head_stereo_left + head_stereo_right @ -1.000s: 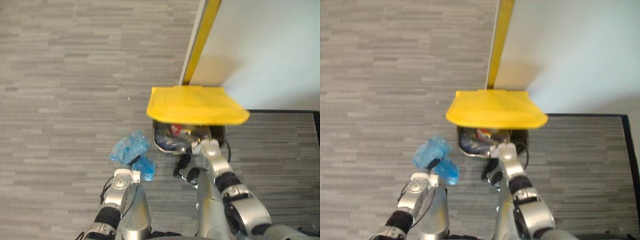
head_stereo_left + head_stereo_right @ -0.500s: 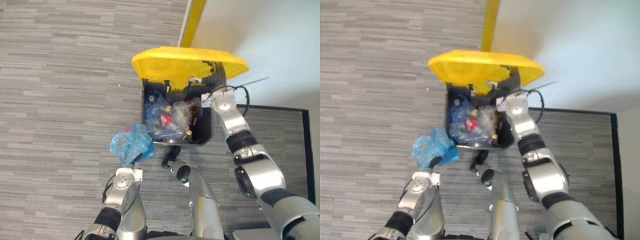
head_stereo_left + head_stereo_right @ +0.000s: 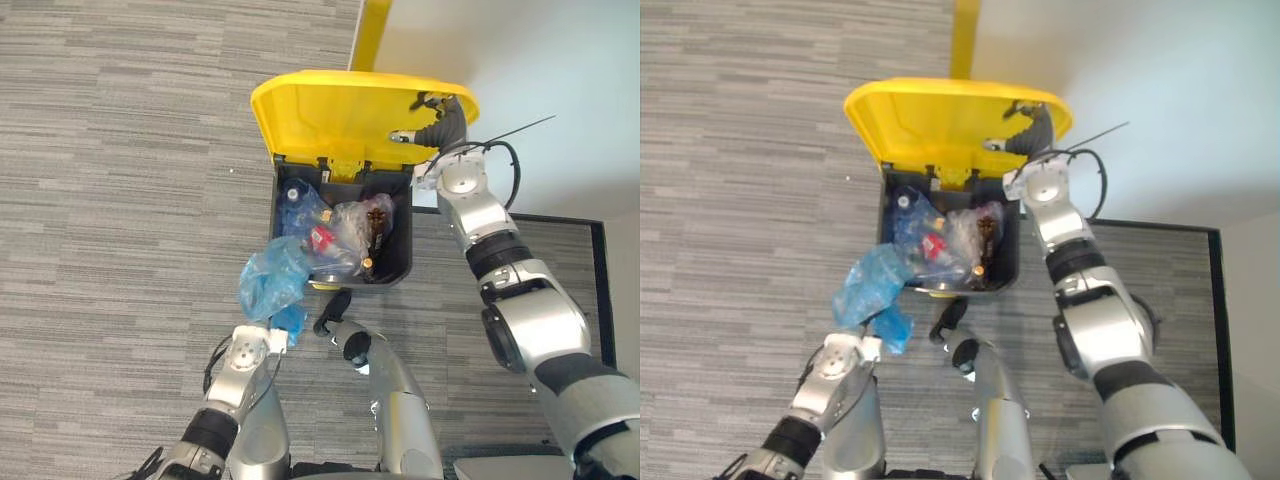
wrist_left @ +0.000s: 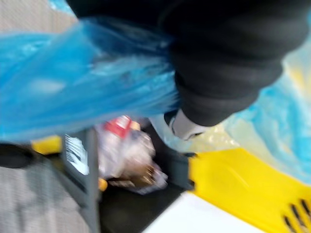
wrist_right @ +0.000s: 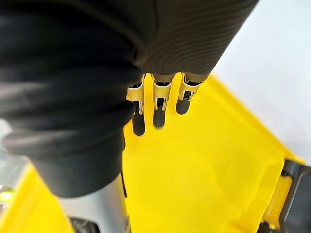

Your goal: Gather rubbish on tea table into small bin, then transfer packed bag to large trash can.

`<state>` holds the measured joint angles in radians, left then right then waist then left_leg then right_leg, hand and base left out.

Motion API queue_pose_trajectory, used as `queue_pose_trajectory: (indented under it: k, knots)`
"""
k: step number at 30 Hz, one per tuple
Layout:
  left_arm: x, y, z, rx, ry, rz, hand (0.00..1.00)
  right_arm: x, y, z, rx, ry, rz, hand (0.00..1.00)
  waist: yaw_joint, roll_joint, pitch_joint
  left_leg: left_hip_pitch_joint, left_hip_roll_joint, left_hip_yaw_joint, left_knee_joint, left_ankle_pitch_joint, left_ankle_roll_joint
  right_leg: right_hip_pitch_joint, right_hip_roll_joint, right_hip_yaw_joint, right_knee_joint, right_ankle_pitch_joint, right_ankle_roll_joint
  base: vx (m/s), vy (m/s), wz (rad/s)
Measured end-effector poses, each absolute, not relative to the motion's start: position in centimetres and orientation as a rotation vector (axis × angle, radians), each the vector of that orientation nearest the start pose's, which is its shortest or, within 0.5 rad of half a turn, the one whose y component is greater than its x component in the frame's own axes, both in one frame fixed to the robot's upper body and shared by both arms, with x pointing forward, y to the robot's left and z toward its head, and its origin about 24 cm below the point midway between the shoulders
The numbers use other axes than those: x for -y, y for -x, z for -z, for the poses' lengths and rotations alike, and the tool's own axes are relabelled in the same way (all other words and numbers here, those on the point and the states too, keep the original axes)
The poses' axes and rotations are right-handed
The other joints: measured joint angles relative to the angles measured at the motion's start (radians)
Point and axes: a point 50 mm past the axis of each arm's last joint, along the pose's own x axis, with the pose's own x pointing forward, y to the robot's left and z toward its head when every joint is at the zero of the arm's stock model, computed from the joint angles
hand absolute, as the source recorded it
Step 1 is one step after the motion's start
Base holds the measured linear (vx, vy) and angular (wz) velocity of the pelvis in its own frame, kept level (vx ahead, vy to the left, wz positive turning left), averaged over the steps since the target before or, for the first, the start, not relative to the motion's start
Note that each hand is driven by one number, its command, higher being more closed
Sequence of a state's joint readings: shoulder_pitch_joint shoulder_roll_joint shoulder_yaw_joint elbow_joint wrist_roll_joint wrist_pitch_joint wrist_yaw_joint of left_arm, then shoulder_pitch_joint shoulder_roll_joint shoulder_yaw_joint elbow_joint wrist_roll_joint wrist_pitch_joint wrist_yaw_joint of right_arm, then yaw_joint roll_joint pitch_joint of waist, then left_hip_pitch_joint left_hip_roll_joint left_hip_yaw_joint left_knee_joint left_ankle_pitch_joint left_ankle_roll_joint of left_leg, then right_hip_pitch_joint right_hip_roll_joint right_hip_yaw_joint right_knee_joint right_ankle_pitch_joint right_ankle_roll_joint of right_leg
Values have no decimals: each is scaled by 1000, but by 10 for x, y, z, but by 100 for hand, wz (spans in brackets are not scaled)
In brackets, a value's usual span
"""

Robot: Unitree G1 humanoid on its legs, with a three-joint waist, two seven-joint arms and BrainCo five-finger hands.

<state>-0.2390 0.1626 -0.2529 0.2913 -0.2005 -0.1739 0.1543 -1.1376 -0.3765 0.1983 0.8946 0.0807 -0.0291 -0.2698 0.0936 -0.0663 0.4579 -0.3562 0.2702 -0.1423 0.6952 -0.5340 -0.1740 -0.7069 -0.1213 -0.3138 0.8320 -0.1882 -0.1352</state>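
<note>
At left hand point(image 4: 228, 63): blue bag point(image 3: 272, 285) carried just beyond it, overlapping near corner of trash can point(image 3: 398, 262); grip hidden under plastic, cannot tell. Right hand point(image 3: 438, 118) flat, fingers point(image 5: 159, 92) straight, propping yellow lid point(image 3: 340, 115) open. Step judged: final transfer. Next: carry bag over opening, then release.

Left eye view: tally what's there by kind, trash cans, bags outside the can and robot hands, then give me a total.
Trash cans: 1, the large trash can, its yellow lid up.
Bags outside the can: 1, the blue bag.
Robot hands: 2, left hand and right hand.
Total: 4.
</note>
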Motion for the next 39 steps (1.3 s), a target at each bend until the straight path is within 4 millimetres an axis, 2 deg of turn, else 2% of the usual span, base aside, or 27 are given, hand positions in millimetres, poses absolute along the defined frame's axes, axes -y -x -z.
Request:
queue_pose_trajectory:
  k: [1, 2, 3, 4, 5, 8, 11, 14, 20, 24, 27, 31, 35, 39]
  knots:
    - [-123, -293, -57, 123, 18, 86, 100, 166, -417, -240, 318, 375, 196, 0, -1, 5, 6, -12, -1, -20, 30, 8, -28, 30, 5, 9, -53, -44, 70, 34, -178, 64]
    - [-122, -293, -61, 140, 27, 81, 100, 164, -417, -241, 322, 374, 192, 0, 7, 8, 7, -13, -5, -11, 40, 8, -27, 29, 6, -7, -68, -39, 76, 31, -131, -17]
    - [-119, -294, -71, 183, 47, 88, 100, 162, -418, -243, 322, 371, 189, 0, 21, 12, 6, -2, -29, -1, 43, 15, -12, 37, 4, -49, -113, -7, 68, 28, -27, -30]
    - [-118, -296, -81, 219, 58, 96, 100, 162, -419, -239, 303, 371, 192, 0, 23, 11, 10, -6, -31, -4, 30, 27, -19, 43, 3, -65, -122, 30, 19, 22, -14, -14]
    - [-114, -297, -87, 241, 68, 103, 100, 164, -420, -235, 288, 373, 197, 0, 19, 14, 12, -1, -33, -2, 24, 34, -32, 45, -2, -63, -120, 34, 11, 12, 11, 5]
    - [-105, -296, -112, 340, 90, 130, 100, 164, -420, -231, 271, 374, 198, 0, 18, 17, 14, 1, -38, 7, 22, 42, -46, 54, -4, -60, -134, 49, 9, -6, 42, -2]
    - [-95, -297, -151, 504, 120, 155, 100, 165, -420, -229, 265, 374, 201, 0, 13, 20, 15, 10, -43, 0, 20, 45, -49, 82, -5, -61, -155, 60, 19, -14, 48, 7]
    - [-91, -297, -176, 610, 124, 151, 100, 162, -421, -228, 264, 369, 195, 0, 15, 20, 15, 5, -50, 1, 17, 54, -58, 82, -8, -58, -165, 74, 22, -2, 42, 2]
    - [-90, -302, -189, 655, 108, 113, 100, 161, -421, -228, 263, 368, 193, 0, 14, 20, 15, 4, -55, 2, 4, 62, -63, 82, -12, -57, -173, 80, 18, 7, 13, 2]
    - [-89, -318, -193, 637, 70, 97, 100, 161, -421, -228, 264, 367, 193, 0, 14, 20, 15, 5, -57, 2, -17, 76, -63, 82, -12, -56, -187, 87, 17, -2, -5, 2]
    - [-89, -334, -186, 578, 27, 85, 100, 161, -421, -229, 266, 366, 192, 0, 12, 21, 16, 5, -61, 4, -47, 94, -65, 81, -11, -56, -212, 100, 21, -7, -10, 3]
    - [-102, -359, -173, 455, -84, 42, 100, 160, -420, -233, 282, 365, 189, 0, -5, 32, 23, -13, -60, 1, -53, 99, -64, 71, -5, -56, -230, 108, 23, 0, 0, 0]
    - [-110, -376, -182, 432, -151, 11, 100, 160, -420, -238, 296, 366, 190, 0, -9, 34, 30, -59, -60, 1, -52, 106, -73, 25, -4, -55, -233, 118, 19, 0, 0, 0]
    - [-122, -387, -172, 338, -208, -38, 100, 151, -417, -257, 369, 356, 169, 0, -26, 35, 60, -95, -54, 1, -45, 107, -74, -9, -1, -58, -230, 123, 12, 0, 0, 0]
